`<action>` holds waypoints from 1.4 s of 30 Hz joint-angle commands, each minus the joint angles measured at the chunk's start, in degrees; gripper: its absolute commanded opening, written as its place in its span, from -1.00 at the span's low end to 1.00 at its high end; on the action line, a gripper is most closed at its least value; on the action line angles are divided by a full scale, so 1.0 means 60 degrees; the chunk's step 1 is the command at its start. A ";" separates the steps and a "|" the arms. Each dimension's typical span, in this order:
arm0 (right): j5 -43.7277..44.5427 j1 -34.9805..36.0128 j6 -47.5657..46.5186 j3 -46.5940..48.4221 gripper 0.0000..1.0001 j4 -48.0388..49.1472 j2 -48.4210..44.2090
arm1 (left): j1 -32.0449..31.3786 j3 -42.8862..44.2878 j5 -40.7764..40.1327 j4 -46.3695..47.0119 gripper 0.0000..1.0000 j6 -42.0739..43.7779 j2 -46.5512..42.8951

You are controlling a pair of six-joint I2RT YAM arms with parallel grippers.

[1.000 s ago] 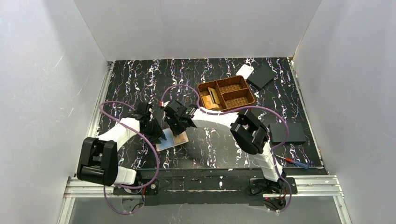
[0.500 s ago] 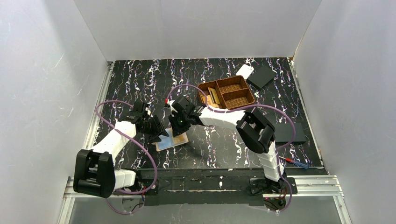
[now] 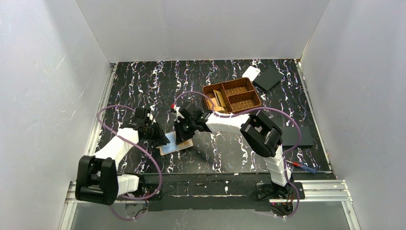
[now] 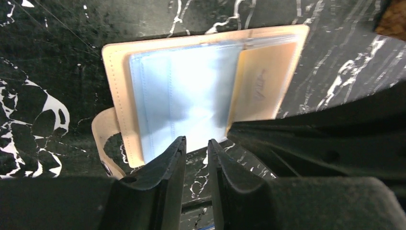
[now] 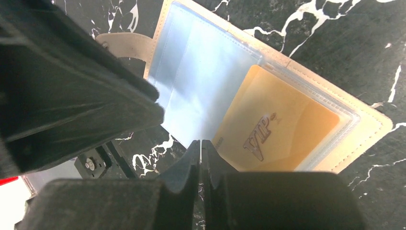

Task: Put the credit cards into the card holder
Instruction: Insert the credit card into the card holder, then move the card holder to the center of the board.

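Top view, card holder (image 3: 177, 146): lay open and flat on the surface (image 3: 143, 81), left of centre and toward the near edge.
Top view, left tool (image 3: 162, 139): low over the holder's left end.
Top view, right tool (image 3: 184, 136): low over the holder's far right part, close beside the left tool.
Top view, credit cards (image 3: 217, 101): golden-yellow, in the left compartment of the woven basket (image 3: 256, 96), right of centre toward the far edge.
Top view, other items: a white piece (image 3: 250, 73) and a black square (image 3: 269, 78) sat in the far right corner. A second black square (image 3: 299, 136) lay by the right edge. A screwdriver (image 3: 300, 166) lay near the near right corner.
Left wrist, card holder (image 4: 191, 91): tan border and blue sleeve face up, with its strap tab (image 4: 103, 132) flat on the surface.
Left wrist, credit card (image 4: 261, 86): one orange card sat inside the right-hand pocket.
Left wrist, left tool (image 4: 196, 141): fingers stood a narrow gap apart with nothing between them, tips at the holder's near edge by the blue sleeve.
Right wrist, card holder (image 5: 210, 76): open, seen at a slant.
Right wrist, credit card (image 5: 282, 124): orange, marked "VIP", seated in the pocket under clear plastic.
Right wrist, right tool (image 5: 201, 143): fingers all but together, a hairline between them, tips where the blue sleeve met the card. Whether they pinched anything could not be told.
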 commanded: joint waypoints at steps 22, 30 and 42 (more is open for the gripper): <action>0.0900 -0.0460 -0.0304 -0.0265 -0.74 -0.0421 -0.0446 | 0.0512 -0.0431 -0.2510 -0.1289 -1.00 -0.0845 0.0926; 0.0422 -0.0218 -0.0773 0.0075 -0.59 -0.0262 -0.0632 | 0.0569 -0.0105 -0.2170 -0.1244 -1.00 -0.0978 0.1147; 0.0576 0.0637 -0.0296 0.0518 -0.36 0.1240 -0.0244 | 0.0608 -0.0778 -0.1851 -0.0524 -1.00 -0.1442 0.0573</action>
